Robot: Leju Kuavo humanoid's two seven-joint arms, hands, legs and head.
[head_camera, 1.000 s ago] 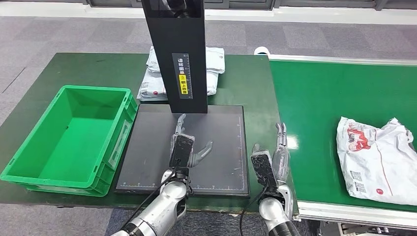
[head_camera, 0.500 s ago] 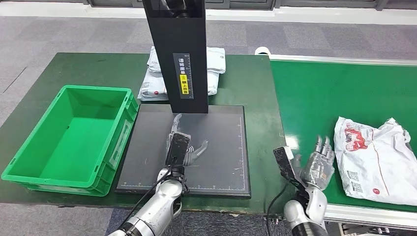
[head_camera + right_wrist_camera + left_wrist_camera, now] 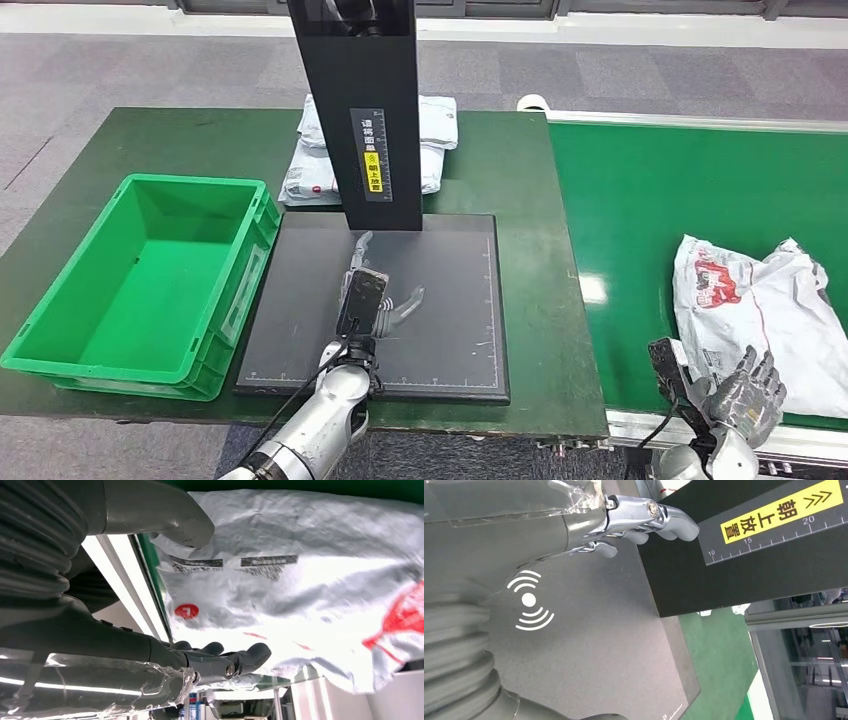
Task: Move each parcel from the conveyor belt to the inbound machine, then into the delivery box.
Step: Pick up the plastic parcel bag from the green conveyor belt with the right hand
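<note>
Head view shows the right hand (image 3: 745,400) at the near edge of the conveyor belt (image 3: 640,200), fingers apart and holding nothing, just beside the near edge of the white parcel (image 3: 765,320) with the red print. The parcel lies crumpled toward the belt's right end, near its front edge, not yet lifted. The left hand (image 3: 372,300) hovers released over the dark platform of the inbound machine (image 3: 450,290), fingers spread, under its black column.

The main risk, as I judge it, is the grip itself. The parcel is a soft, slack plastic mailer (the right wrist view shows glossy, wrinkled film (image 3: 310,570) filling most of the frame), so fingers closing at its rim may catch only a fold of loose film. That could let the bag slide out in transit, or sag and drag along the belt's metal rail (image 3: 690,425).

A 2nd risk: the hand comes in low at the belt's front edge, so the fingers could knock the rail or push the parcel away across the belt rather than getting under it.

A 3rd: the left hand sits right where the parcel must land, and the 2 hands could crowd each other there.

The green delivery box (image 3: 140,280) waits at the tabletop's left side.
</note>
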